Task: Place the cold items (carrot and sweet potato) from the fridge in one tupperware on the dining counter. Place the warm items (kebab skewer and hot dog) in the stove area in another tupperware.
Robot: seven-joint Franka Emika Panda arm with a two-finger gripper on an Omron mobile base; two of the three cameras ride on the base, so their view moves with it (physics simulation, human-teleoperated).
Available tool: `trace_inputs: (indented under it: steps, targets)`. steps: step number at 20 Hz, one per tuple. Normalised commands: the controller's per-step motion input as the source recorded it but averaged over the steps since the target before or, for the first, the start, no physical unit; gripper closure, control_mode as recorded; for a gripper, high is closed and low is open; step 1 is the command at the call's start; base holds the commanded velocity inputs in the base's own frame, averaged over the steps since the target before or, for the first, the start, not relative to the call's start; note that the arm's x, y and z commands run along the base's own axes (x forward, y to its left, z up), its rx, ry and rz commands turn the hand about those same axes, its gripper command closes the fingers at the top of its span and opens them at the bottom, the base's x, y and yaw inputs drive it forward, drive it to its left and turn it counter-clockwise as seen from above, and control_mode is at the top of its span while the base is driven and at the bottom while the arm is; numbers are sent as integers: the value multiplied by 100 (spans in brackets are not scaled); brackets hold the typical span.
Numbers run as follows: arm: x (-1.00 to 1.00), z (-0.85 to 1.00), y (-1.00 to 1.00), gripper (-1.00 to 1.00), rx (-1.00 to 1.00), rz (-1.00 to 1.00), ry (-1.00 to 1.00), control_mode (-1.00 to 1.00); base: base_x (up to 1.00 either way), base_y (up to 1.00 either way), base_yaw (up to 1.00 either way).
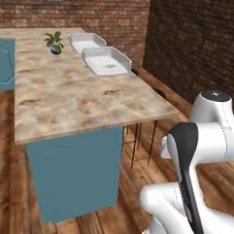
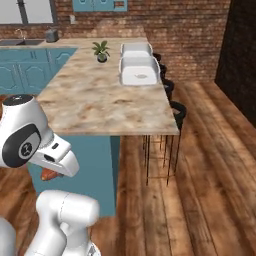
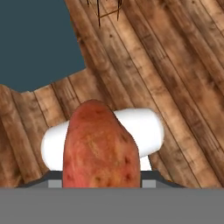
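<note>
Bare near half of the long beige marbled dining counter [image 1: 86, 100]. Far end crowded: two white rectangular tubs [image 1: 106, 61], small potted plant [image 1: 55, 42]. Black round stools [image 2: 178, 111] line the right edge.

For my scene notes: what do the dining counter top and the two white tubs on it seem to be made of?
The dining counter top looks like polished marbled stone: beige with brown veining. The tupperware tubs look like smooth matte plastic, white with greyish walls and thin rims, though that is a guess.

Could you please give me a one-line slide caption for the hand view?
Gripper holding the sweet potato above the wooden floor, beside the counter's teal base.
</note>
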Motion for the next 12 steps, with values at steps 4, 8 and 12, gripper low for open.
trace_inputs:
  steps: [4, 8, 12]
  targets:
    - [0, 0, 0, 100, 0, 0, 0, 100, 54, -100, 10]
    - [0, 0, 0, 100, 0, 0, 0, 100, 66, -100, 11]
    - [0, 0, 0, 100, 0, 0, 0, 100, 81, -100, 10]
